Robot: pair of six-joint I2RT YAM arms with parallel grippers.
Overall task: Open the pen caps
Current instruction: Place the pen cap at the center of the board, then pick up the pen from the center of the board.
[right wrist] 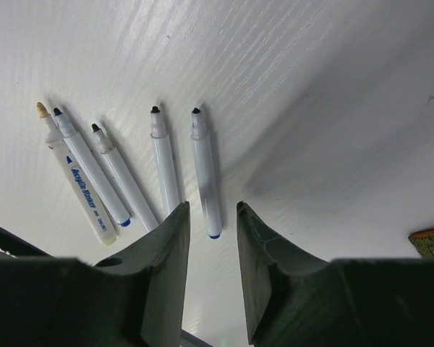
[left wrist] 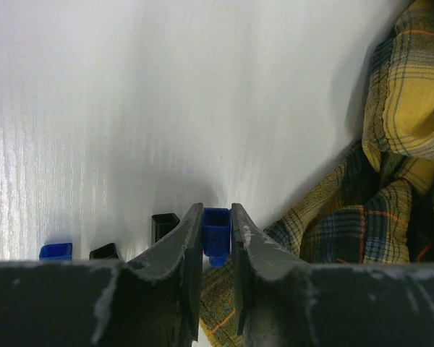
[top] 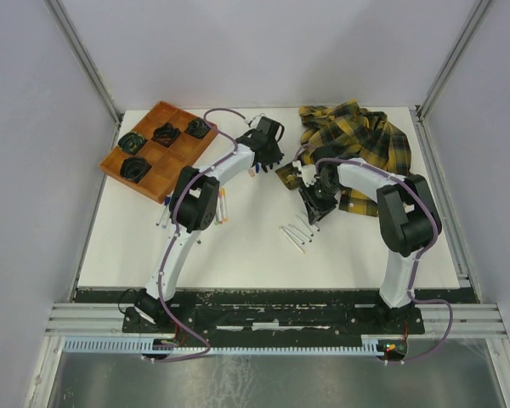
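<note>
A blue pen cap [left wrist: 217, 240] sits clamped between the two fingers of the left pincer [left wrist: 217, 217], low over the white table [top: 238, 255]. To its left, three more caps stand on the table in a loose row: a black cap [left wrist: 164, 225] nearest, a second black cap [left wrist: 104, 251], then another blue cap [left wrist: 56, 251]. A yellow plaid shirt [left wrist: 405, 108] lies crumpled just to the right of the pincer.

From above, the left arm rises from the near left edge, bends at a raised elbow and stretches forward to the far middle of the table, beside the shirt's edge.

The right arm rises from the near right, folds at the elbow and reaches back toward the centre. The right pincer [right wrist: 211, 213] hangs there with its fingers parted and nothing between them. Below it lie five uncapped white markers [right wrist: 163, 166] side by side, tips pointing the same way.

A wooden tray [top: 163, 115] with black items in its compartments sits at the far left corner.
</note>
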